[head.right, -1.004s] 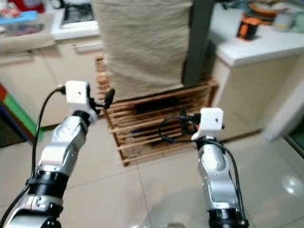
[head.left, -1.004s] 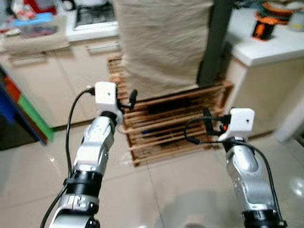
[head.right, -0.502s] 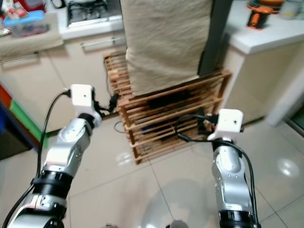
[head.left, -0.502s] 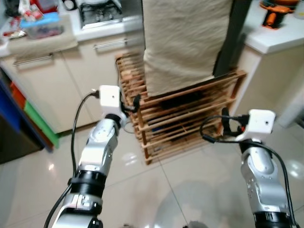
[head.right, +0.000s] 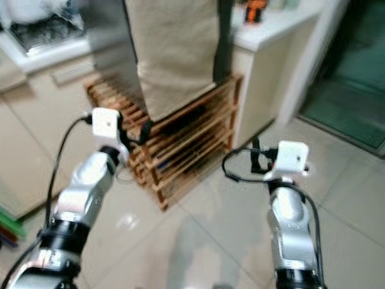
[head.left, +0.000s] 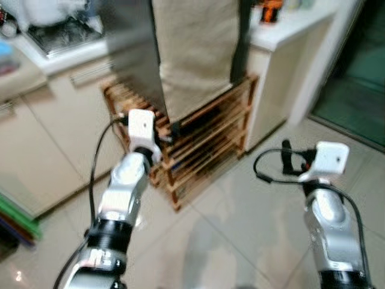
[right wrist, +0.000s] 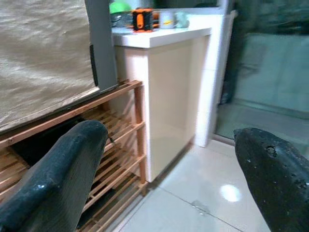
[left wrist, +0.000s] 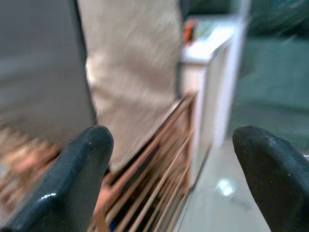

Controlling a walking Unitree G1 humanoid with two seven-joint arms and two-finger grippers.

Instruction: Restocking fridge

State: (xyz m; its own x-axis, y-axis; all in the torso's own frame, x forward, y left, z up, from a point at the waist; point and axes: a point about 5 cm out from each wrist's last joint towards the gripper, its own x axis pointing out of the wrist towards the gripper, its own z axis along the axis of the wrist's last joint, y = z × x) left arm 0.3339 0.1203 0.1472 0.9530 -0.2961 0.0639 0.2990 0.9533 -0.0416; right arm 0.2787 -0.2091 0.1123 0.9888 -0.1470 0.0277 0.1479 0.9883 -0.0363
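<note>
Head views: wooden slatted rack (head.left: 204, 129) on a glossy tiled floor (head.left: 240, 229), standing under a tall grey appliance body (head.left: 129, 42) draped with a beige cloth (head.left: 195, 48); this is probably the fridge, though no door or handle can be made out. White counter (head.left: 289, 27) just beside the rack, an orange-and-black item (head.left: 272, 11) on top. Cream cabinets (head.left: 48, 132) and a hob (head.left: 57, 33) to the robot's left; dark glass doorway (head.right: 355, 84) to its right. Both pictures blurred. Left gripper (head.left: 170, 131) raised near the rack's upper slats; right gripper (head.left: 286, 159) raised over bare floor, well apart from the rack. No stock item visible in either one.

Left wrist view: left gripper's two black fingers (left wrist: 72, 188) spread wide, nothing between them; rack and cloth ahead, blurred.

Right wrist view: right gripper's fingers (right wrist: 53, 179) likewise spread wide and empty; rack, counter side and doorway ahead; orange-and-black item, a green object (right wrist: 119, 7) and a pale cup (right wrist: 166, 19) on the counter.

Risk, as judged: the left gripper is close to the rack, so a step or turn could knock the fingers against a slat or snag the cloth. With nothing held and no goods to load in view, restocking has not begun.
</note>
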